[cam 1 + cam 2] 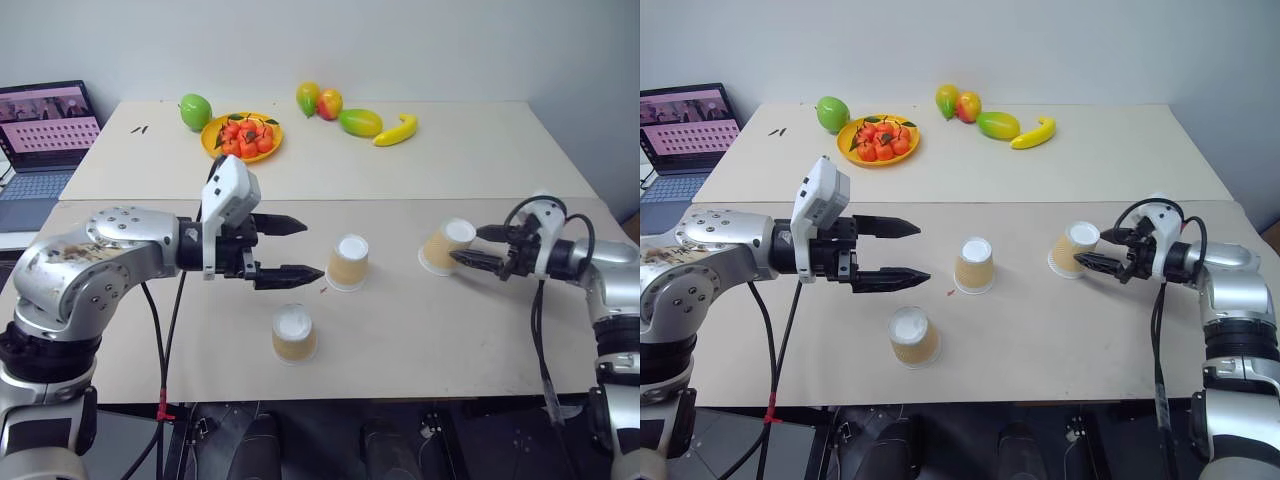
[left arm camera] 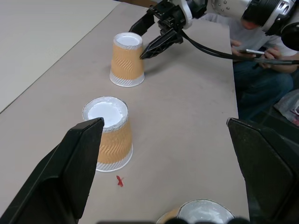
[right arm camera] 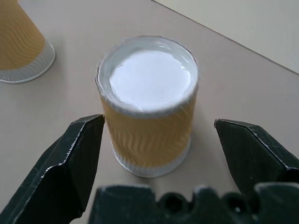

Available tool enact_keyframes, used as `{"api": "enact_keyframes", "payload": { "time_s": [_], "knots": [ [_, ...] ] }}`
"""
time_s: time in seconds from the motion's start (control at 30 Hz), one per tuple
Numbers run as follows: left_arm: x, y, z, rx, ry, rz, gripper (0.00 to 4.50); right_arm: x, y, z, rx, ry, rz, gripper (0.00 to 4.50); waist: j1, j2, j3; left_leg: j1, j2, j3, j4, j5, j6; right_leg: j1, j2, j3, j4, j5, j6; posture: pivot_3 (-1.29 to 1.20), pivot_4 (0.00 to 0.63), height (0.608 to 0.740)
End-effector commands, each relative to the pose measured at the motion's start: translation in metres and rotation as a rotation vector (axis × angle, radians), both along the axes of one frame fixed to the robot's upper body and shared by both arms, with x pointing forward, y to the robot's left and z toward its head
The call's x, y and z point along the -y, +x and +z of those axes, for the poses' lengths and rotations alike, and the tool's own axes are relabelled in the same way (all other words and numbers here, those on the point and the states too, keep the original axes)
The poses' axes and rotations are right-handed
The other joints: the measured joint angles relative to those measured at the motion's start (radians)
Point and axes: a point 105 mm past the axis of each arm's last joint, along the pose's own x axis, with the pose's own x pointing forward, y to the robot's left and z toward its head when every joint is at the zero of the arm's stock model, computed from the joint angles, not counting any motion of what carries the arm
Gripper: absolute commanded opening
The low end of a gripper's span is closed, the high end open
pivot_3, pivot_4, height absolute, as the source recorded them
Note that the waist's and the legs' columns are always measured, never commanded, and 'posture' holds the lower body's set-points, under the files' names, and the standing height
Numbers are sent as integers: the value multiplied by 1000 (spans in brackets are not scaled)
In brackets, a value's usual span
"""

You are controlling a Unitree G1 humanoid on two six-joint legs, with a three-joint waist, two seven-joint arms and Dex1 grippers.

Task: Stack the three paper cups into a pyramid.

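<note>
Looks like a lab/office: plain beige tables (image 1: pixel 420 330), laptop (image 1: pixel 45 135) at 10 o'clock, bare white wall (image 1: pixel 400 45), fake fruit (image 1: pixel 360 122) at 12.

1. At the far left edge of my head view I see an open laptop (image 1: pixel 45 130).
2. Upper centre: a yellow plate (image 1: pixel 213 131) of small red-orange fruit (image 1: pixel 247 137), a green mango (image 1: pixel 196 111) just left of it.
3. Further right lie two mangoes (image 1: pixel 320 101), another green one (image 1: pixel 360 122) and a banana (image 1: pixel 397 131).
4. A person (image 2: pixel 254 70) sits off to my right.
</note>
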Motion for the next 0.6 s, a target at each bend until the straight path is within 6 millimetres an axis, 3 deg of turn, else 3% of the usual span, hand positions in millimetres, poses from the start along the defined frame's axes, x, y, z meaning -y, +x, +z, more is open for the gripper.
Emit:
{"api": "enact_keyframes", "payload": {
  "time_s": [0.03,0.33,0.43,0.53,0.6],
  "knots": [
    [-1,-4,11,56,-3,3,4500,-7,4,16,57,-12,37,4423,0,0,0,0,0,0,0,0,0,0,0,0,0,0,0,0,150,732],
    [-3,-6,10,57,-5,19,4500,-24,12,17,56,-6,90,4423,-1,0,0,0,0,0,0,0,0,0,0,0,0,0,0,0,150,732],
    [-4,-7,9,57,-5,26,4500,-23,13,16,55,-8,86,3759,0,0,0,0,0,0,0,0,0,0,0,0,0,0,0,0,150,732],
    [-5,-7,8,56,-6,30,4500,-24,14,18,62,-9,90,2786,0,0,0,0,0,0,0,0,0,0,0,0,0,0,0,0,150,732],
    [-5,-8,8,54,-7,31,4500,-25,13,21,69,-8,98,2746,0,0,0,0,0,0,0,0,0,0,0,0,0,0,0,0,150,732]
  ]
}}
